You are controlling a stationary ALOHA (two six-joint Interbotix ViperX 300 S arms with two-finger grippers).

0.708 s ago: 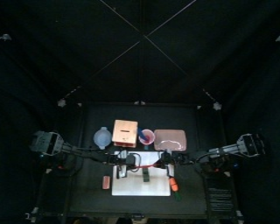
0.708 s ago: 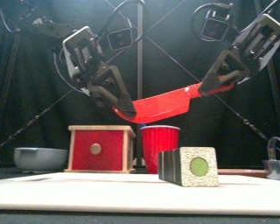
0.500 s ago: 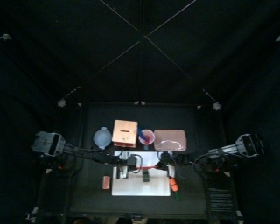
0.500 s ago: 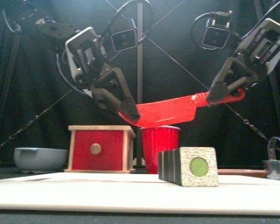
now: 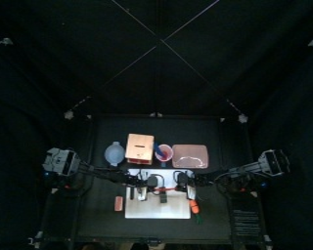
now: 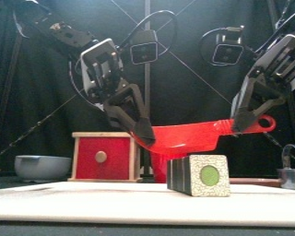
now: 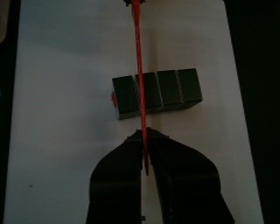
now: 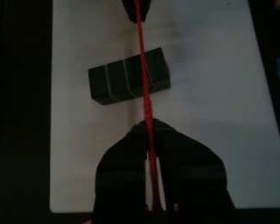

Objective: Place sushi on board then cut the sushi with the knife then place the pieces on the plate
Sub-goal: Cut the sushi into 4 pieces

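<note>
White board (image 6: 64, 199) bears sushi (image 6: 202, 176) — left hand (image 6: 144, 136), right hand (image 6: 246, 125) each clamp the red knife (image 6: 194, 136) above.

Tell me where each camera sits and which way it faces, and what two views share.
Top view: high above, looking down at the table; both arms enter from the sides over the white board.
Front view: at the table's front edge, looking level; both arms hold the red knife above the sushi roll.
Left wrist view: on the left arm, looking down past the left fingers.
Right wrist view: on the right arm, looking down past the right fingers.
Shared: both wrist views show knife and roll.
</note>
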